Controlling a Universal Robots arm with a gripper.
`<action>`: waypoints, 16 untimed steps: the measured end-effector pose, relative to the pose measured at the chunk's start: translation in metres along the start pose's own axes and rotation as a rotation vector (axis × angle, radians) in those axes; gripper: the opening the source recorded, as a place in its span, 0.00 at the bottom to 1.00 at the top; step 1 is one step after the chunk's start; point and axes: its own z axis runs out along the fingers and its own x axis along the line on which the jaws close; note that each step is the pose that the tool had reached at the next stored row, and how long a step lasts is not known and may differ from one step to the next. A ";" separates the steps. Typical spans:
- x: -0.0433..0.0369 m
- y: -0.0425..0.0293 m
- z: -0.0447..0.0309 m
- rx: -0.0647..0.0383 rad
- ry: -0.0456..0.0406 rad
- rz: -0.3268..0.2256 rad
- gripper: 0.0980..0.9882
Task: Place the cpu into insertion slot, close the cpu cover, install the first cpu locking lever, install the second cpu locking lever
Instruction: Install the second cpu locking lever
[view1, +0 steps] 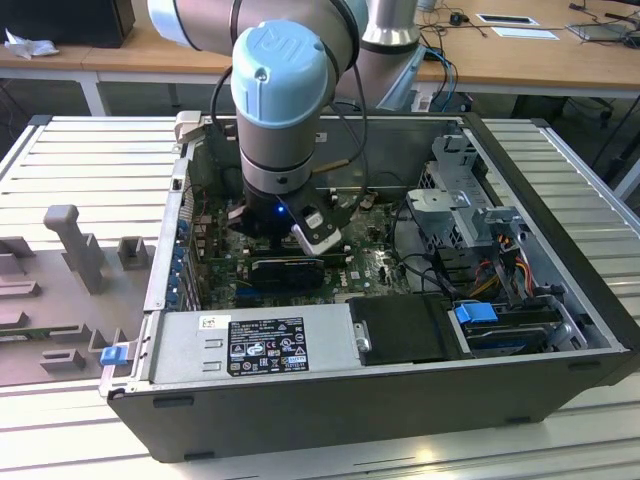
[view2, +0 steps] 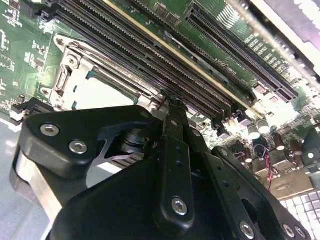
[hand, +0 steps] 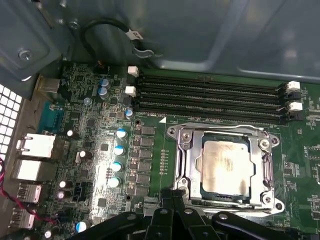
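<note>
Already the cpu (hand: 225, 167) sat in its socket with the cpu cover (hand: 186, 159) framing it on the motherboard (hand: 100, 150), and the gripper (hand: 172, 200) hovered just beside, jaws pressed together, empty.

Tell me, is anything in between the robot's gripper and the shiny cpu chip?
Only the cpu cover's edge is. In the first wrist view the cpu already lies in its socket, with the cpu cover framing it, and the gripper sits just beside that frame's edge with board components and memory slots around it.
</note>
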 end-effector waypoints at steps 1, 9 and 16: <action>0.0000 -0.0001 0.0004 -0.002 0.0000 0.000 0.01; 0.0005 0.0020 -0.0066 -0.007 -0.0007 0.000 0.01; 0.0003 0.0052 -0.0175 -0.007 -0.0006 0.000 0.01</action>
